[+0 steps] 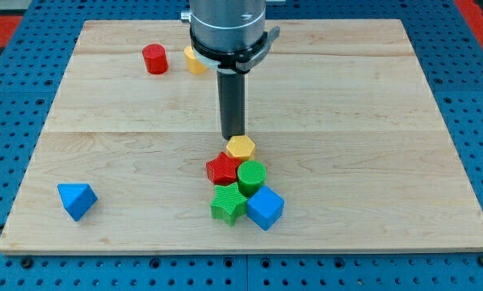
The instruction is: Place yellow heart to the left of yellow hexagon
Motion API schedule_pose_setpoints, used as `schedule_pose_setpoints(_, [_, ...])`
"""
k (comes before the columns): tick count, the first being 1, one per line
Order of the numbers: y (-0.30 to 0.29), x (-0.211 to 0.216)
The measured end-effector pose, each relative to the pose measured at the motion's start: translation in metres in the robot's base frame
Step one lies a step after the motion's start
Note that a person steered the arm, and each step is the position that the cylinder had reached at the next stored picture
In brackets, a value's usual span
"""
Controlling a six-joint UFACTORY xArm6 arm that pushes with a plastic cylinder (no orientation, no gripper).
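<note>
The yellow hexagon [241,147] lies near the board's middle, at the top of a tight cluster of blocks. The yellow heart [195,61] lies near the view's top, left of the arm's body, which partly hides it. My tip [233,135] ends just above and slightly left of the yellow hexagon, close to it or touching it. The yellow heart is far up and to the left of my tip.
A red cylinder [154,59] stands left of the yellow heart. Below the hexagon sit a red block [222,170], a green cylinder [251,175], a green star [228,203] and a blue cube [265,208]. A blue pyramid-like block [77,200] lies at the lower left. The wooden board [371,121] rests on a blue pegboard.
</note>
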State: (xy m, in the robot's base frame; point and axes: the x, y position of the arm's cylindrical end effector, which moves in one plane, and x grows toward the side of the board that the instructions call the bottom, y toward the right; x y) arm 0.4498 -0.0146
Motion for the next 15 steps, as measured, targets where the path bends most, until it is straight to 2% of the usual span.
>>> schedule_pose_setpoints(1, [-0.006, -0.024])
schedule_pose_setpoints(4, [0.007, -0.178])
schedule_pose_setpoints(5, [-0.023, -0.207])
schedule_pose_setpoints(7, [-0.041, -0.142])
schedule_pose_setpoints(9, [-0.066, -0.189])
schedule_pose_setpoints(11, [-0.079, -0.129])
schedule_pose_setpoints(13, [-0.123, -0.133])
schedule_pose_setpoints(14, [-0.131, -0.122])
schedule_pose_setpoints(15, [-0.113, -0.094])
